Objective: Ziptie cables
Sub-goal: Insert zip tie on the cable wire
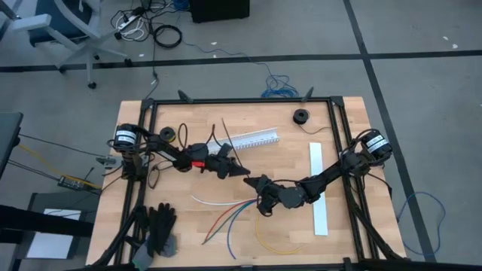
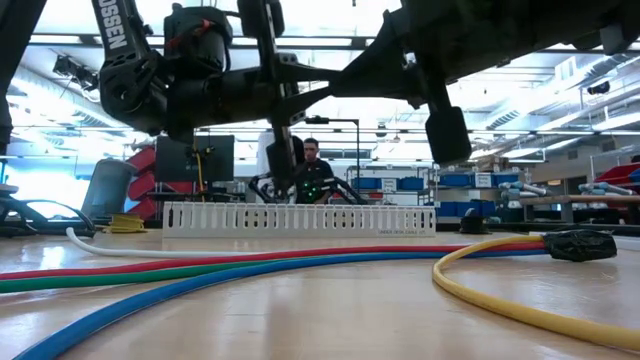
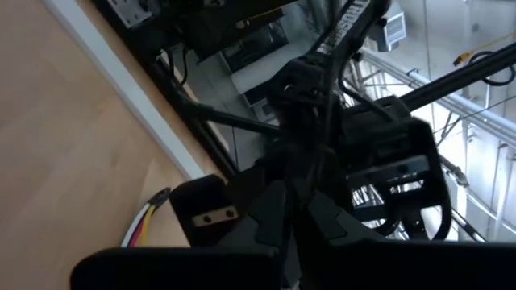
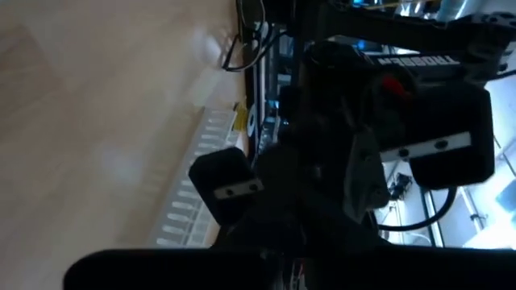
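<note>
Cables (image 1: pixel 226 218) are lying fanned across the wooden table (image 1: pixel 343 128), white, red, green, blue and yellow strands spreading toward the front edge while their other ends are gathering near the middle, under the right arm. Starting at the left, a pair of black gloves (image 1: pixel 158 228) is sitting on the front corner, well out of the way. Next, the left gripper (image 1: pixel 226 167) is reaching in toward the centre with its fingers pressed together; a thin dark strip, probably the ziptie, is rising from about there toward the back, though I cannot tell whether it is being pinched. Just beyond it the short white slotted channel (image 1: pixel 256 140) is lying at an angle. Farther right, the right gripper (image 1: pixel 263 197) is held high, close to the left gripper's fingertips, fingers closed, seemingly to work on the thin dark strip, but whether it is actually gripping it is hidden. At the far right a long white strip (image 1: pixel 318 188) is lying flat
</note>
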Available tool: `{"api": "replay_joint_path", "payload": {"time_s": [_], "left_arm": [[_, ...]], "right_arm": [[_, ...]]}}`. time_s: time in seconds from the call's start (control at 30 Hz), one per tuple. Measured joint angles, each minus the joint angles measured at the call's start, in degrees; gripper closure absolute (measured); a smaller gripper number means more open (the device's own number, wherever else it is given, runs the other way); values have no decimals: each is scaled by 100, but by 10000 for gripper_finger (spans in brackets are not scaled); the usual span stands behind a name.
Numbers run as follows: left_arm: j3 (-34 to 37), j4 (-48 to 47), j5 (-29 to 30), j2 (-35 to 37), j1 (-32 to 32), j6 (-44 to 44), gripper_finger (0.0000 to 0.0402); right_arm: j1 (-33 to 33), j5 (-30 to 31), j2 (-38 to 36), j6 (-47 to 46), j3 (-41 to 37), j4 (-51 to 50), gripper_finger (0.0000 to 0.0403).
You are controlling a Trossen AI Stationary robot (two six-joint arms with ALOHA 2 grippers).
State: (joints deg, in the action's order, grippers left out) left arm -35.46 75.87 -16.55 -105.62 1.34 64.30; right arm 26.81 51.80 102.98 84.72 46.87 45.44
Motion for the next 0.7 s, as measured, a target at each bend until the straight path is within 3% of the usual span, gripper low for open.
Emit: {"api": "replay_joint_path", "payload": {"time_s": [0.37,0.7], "left_arm": [[4,-122,-130,-2,0,-75,402],[7,-194,162,0,-7,-782,401]], "right_arm": [[18,109,0,-137,0,10,402],[242,509,3,-1457,0,534,403]]}}
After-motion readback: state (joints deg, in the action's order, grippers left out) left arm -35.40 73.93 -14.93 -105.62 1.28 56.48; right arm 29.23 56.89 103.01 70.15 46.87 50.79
